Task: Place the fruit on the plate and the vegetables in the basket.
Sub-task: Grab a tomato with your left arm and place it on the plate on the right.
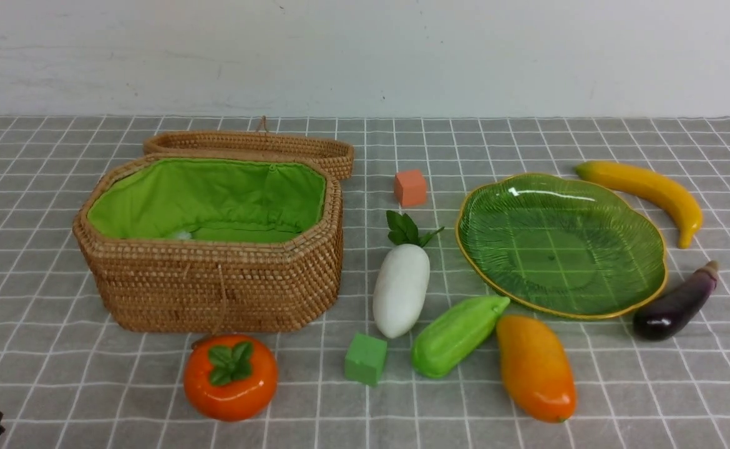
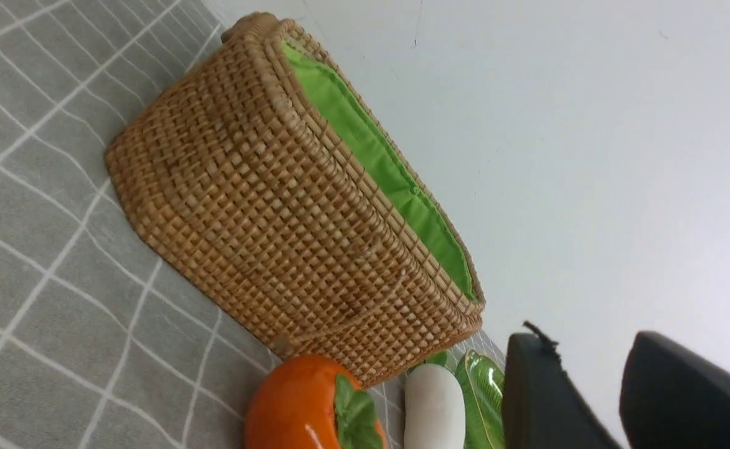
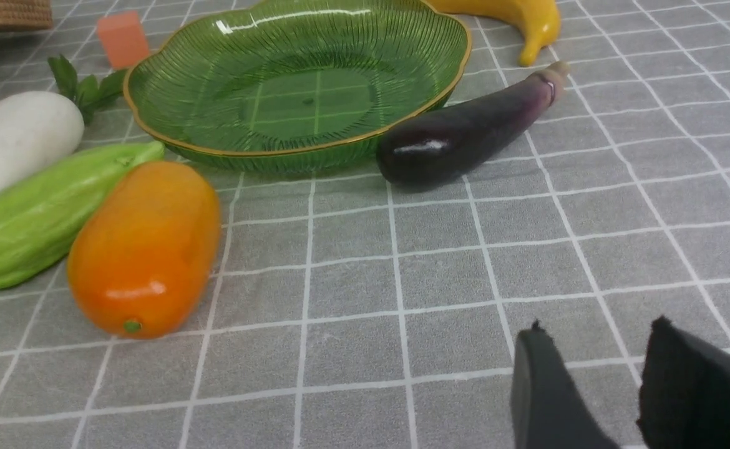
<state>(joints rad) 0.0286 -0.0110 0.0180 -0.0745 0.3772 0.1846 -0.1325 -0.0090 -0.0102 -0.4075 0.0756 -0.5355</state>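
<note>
Nothing sorted yet; fruit and vegetables all lying loose on the cloth. Persimmon sitting just in front of the basket; radish and gourd lying between basket and plate, mango in front of plate; banana behind plate, eggplant beside it. Left gripper hanging part-open, holding nothing; right gripper also part-open, empty. Step in hand, likely: starting the first pick. Left arm probably best widening before reaching, coming down over the radish's middle, lifting clear of the basket rim. Right arm should be gripping mango mid-body, avoiding nudging the gourd.
</note>
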